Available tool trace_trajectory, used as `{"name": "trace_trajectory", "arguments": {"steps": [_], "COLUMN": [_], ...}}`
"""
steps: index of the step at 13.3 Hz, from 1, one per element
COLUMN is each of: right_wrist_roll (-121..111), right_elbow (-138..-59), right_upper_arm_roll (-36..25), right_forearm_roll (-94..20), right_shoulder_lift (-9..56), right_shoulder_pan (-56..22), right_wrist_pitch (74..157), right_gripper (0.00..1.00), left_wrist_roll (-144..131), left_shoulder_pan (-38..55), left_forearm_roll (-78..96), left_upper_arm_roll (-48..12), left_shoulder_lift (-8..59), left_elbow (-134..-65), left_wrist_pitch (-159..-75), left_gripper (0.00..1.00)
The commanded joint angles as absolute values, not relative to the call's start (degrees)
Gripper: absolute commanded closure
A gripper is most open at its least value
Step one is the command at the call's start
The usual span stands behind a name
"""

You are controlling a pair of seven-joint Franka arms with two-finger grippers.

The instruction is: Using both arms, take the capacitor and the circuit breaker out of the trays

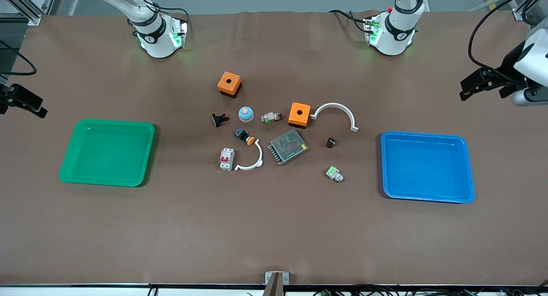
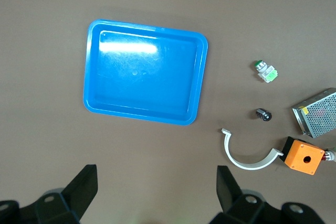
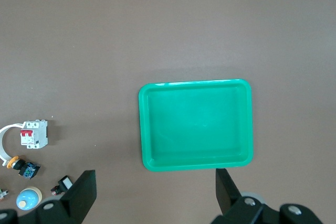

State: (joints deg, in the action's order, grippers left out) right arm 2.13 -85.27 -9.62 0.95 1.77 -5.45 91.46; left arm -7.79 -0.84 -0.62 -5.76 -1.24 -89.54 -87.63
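Observation:
The capacitor (image 1: 330, 142), a tiny black cylinder, stands on the table between the mesh box and the blue tray (image 1: 428, 167); it also shows in the left wrist view (image 2: 264, 114). The breaker (image 1: 227, 159), white with red levers, lies beside a small white arc, toward the green tray (image 1: 107, 152); it also shows in the right wrist view (image 3: 33, 134). My left gripper (image 1: 481, 88) is open and empty, up in the air by the blue tray (image 2: 145, 72). My right gripper (image 1: 21, 101) is open and empty, up in the air by the green tray (image 3: 195, 125).
Mid-table lie two orange boxes (image 1: 229, 84) (image 1: 299, 114), a mesh power-supply box (image 1: 288, 146), two white arcs (image 1: 336, 105) (image 1: 259, 157), a green-and-white connector (image 1: 334, 174), a blue dome (image 1: 246, 113), a black push-button (image 1: 244, 136) and a black-and-red clip (image 1: 219, 119).

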Motion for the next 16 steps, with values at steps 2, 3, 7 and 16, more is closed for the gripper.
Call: {"name": "trace_trajectory", "arguments": {"steps": [2, 3, 7, 16], "right_wrist_roll": [1.49, 1.49, 1.23, 1.32], "right_elbow": [-85.08, -85.08, -84.99, -84.99], "right_upper_arm_roll": [-9.67, -9.67, -9.67, -9.67], "right_forearm_roll": [2.11, 2.11, 2.02, 1.76], "right_shoulder_lift": [1.23, 1.23, 1.23, 1.23], "right_shoulder_pan": [-5.71, -5.63, -5.71, -5.71], "right_wrist_pitch": [90.79, 90.79, 90.79, 90.79], "right_gripper": [0.0, 0.0, 0.0, 0.0], "left_wrist_roll": [-6.42, -6.59, -6.59, -2.9], "left_shoulder_pan": [-0.97, -0.88, -0.79, -0.44], "left_forearm_roll": [-0.44, -0.44, -0.44, -0.44], "left_upper_arm_roll": [-5.8, -5.8, -5.8, -7.56], "left_shoulder_lift": [-0.97, -0.71, -0.53, -0.79], "left_elbow": [-89.12, -88.69, -88.33, -88.07], "left_wrist_pitch": [-86.92, -86.92, -86.92, -86.84], "left_gripper": [0.0, 0.0, 0.0, 0.0]}}
